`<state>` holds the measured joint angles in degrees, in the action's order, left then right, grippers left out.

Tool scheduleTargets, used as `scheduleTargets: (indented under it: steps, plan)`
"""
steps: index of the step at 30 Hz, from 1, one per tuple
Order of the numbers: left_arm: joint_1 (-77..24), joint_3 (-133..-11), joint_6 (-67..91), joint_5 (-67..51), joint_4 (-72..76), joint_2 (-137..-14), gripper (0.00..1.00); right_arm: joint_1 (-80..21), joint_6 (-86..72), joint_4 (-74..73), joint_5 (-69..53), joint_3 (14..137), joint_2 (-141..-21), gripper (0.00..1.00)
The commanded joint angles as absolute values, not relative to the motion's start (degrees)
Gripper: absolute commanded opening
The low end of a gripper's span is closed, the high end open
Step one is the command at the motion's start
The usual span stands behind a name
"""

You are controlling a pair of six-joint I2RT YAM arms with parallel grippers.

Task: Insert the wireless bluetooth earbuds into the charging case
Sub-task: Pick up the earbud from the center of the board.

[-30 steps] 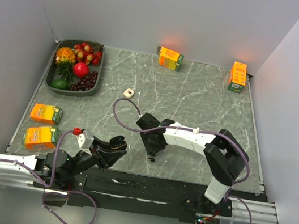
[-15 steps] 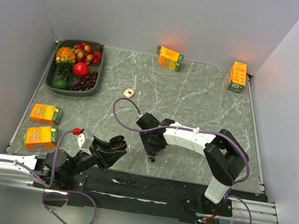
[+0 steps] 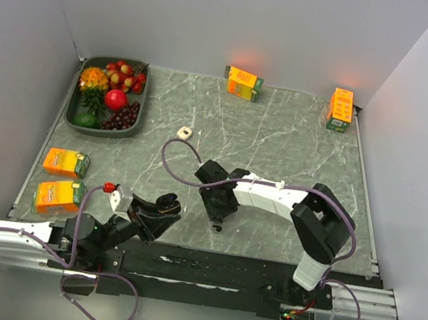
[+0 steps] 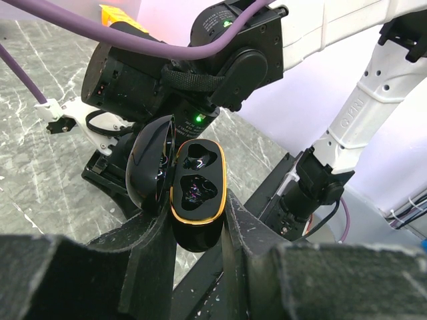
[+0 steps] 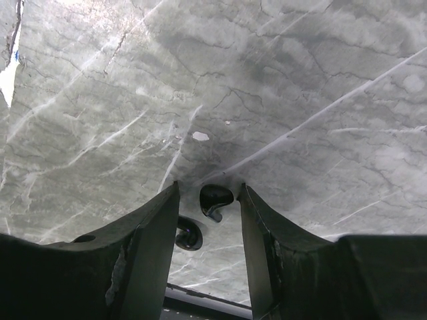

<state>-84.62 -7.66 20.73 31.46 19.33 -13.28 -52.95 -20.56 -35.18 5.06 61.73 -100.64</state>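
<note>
Right gripper [image 5: 209, 190], half open and empty: a stray earbud [image 5: 189, 233] lies nearest at 7 o'clock, and the black earbud [image 5: 216, 200] sits between the tips, long axis 12-to-6. Farther off at 9 o'clock, the left gripper [image 4: 197, 227] clamps the open charging case [image 4: 197, 193].

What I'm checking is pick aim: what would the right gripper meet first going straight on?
Most likely the black earbud lying on the marble table between the right gripper's open fingers; a second dark piece lies beside it. Depth is unclear.
</note>
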Motion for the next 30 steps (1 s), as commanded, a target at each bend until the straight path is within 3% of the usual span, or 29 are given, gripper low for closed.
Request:
scheduleTargets:
  steps: [1,6,22,30]
  plan:
    - [-84.9,-7.21,21.53,32.34,21.01,-12.48,0.01,-52.03,-21.0,-33.66,6.94,64.33,-102.22,0.5]
    - [-84.9,-7.3,21.45,32.34,20.74,-12.31,0.01,-51.94,-20.74,-33.49,6.42,64.34,-102.57,0.49]
    - [-84.9,-7.38,21.09,32.25,21.45,-12.92,0.01,-51.94,-21.36,-34.19,6.59,62.58,-98.88,0.1]
    - [-84.9,-7.38,19.87,32.78,22.94,-13.8,0.01,-51.86,-22.32,-37.26,9.4,65.91,-89.48,0.0]
